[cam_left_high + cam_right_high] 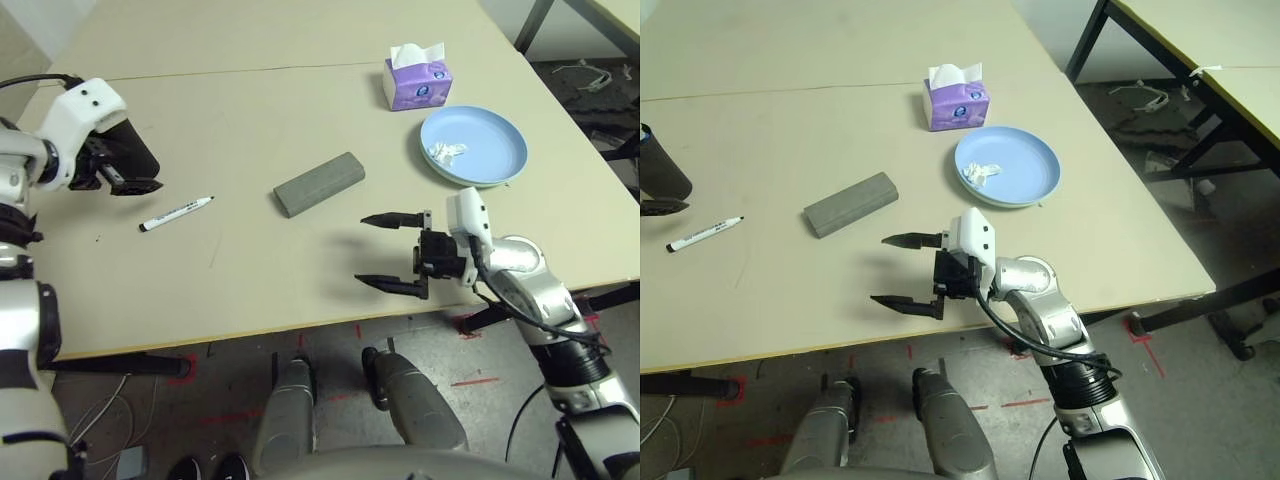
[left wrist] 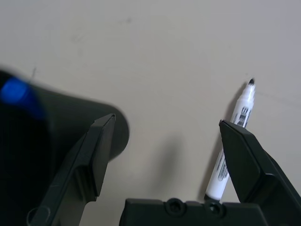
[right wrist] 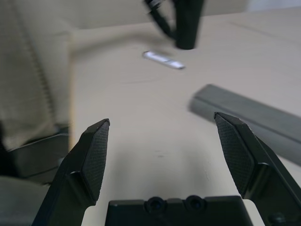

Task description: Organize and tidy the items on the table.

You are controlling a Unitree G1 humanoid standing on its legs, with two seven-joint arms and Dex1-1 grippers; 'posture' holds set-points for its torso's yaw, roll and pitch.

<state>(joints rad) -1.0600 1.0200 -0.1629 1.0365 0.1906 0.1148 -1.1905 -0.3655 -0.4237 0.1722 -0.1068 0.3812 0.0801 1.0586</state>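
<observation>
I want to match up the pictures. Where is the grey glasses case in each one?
Left eye view: grey glasses case lies mid-table, right of the marker.
Right eye view: it sits left of centre, between the marker and the light-blue plate.
Left wrist view: not in it; the marker is.
Right wrist view: it lies past the right gripper, at the picture's right edge.
Shared landmark: the marker.

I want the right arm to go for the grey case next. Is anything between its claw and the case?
Nothing visible: bare table lies between the open right claw and the grey case.
</observation>
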